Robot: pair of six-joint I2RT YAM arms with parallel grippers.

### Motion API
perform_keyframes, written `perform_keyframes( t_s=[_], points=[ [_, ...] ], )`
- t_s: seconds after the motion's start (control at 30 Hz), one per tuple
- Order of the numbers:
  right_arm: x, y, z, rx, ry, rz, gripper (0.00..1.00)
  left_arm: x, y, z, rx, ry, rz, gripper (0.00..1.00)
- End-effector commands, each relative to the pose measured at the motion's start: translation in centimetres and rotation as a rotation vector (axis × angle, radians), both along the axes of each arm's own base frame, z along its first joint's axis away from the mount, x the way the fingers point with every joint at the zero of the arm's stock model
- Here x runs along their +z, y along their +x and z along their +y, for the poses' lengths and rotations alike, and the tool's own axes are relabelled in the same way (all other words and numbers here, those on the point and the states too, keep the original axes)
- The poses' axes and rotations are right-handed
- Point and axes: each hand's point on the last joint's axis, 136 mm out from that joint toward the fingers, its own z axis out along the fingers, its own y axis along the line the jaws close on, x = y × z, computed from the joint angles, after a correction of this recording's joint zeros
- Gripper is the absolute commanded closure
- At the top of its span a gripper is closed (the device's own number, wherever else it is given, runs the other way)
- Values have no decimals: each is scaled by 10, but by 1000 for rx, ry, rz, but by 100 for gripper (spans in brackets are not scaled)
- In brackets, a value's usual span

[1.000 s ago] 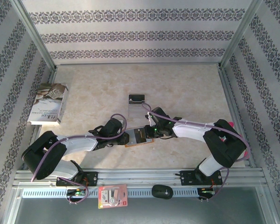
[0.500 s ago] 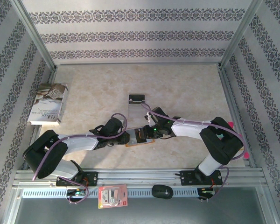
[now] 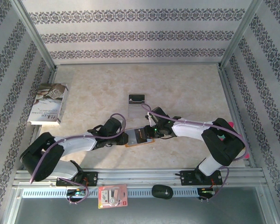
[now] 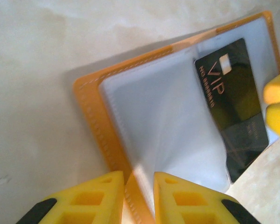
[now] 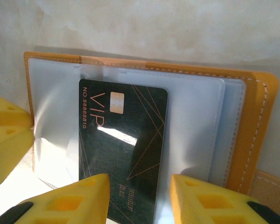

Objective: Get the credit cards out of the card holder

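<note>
Card holder [image 4: 94, 120] lies open; left gripper [image 4: 139, 186] part open over its orange edge; right gripper [image 5: 140, 189] spread over black credit card [image 5: 123, 140]

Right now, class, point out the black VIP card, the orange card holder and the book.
black VIP card [image 5: 123, 149]: right wrist view, middle of its face.
orange card holder [image 5: 255, 126]: right wrist view, its stitched right border.
book [image 3: 49, 103]: top external view, its cover.

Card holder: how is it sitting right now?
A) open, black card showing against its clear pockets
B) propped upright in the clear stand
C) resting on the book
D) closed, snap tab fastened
A: the card holder lies spread open, its clear pockets facing up, and the black VIP card shows against them.
</note>
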Motion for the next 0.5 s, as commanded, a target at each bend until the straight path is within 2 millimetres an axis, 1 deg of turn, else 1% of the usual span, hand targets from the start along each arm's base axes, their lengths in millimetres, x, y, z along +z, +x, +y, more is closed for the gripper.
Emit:
perform_keyframes(
  t_s=[0.0, 0.1, 0.17, 0.23, 0.37, 0.47],
  points=[
    [1, 1, -3, 8, -34, -23, 60, 14, -2, 18, -8, 85, -24, 77],
    [3, 3, -2, 7, -20, -38, 61, 33, 3, 9, -15, 39, -63, 79],
    [5, 3, -2, 5, -11, -48, 64, 40, 7, -2, -34, 4, -79, 80],
    [8, 4, -2, 0, 1, -57, 66, 46, 12, -19, -62, -26, -103, 81],
    [11, 4, -4, -3, 17, -65, 69, 45, 23, -47, -102, -62, -120, 86],
    [15, 5, -7, -12, 27, -76, 70, 40, 30, -61, -122, -71, -121, 90]
  ],
)
